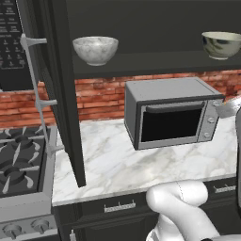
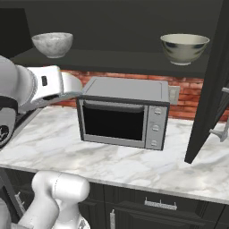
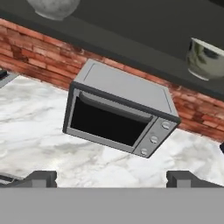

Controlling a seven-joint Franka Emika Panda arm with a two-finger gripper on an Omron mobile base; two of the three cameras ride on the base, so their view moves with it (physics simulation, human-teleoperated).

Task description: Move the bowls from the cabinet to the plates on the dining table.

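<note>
Left base view adds a stove (image 1: 21,162); hand view has the pincer (image 3: 111,178) spread wide.

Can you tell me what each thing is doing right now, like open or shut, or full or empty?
cabinet: doors swung open, shelf showing.
marbled bowl: upright on the shelf, untouched.
grey-green bowl: upright on the same shelf, nothing visible inside.
toaster oven: door shut, standing on the counter.
end effector: open, holding nothing, pointed at the toaster oven.
drawers: shut.
stove: no pots on the burners.
</note>
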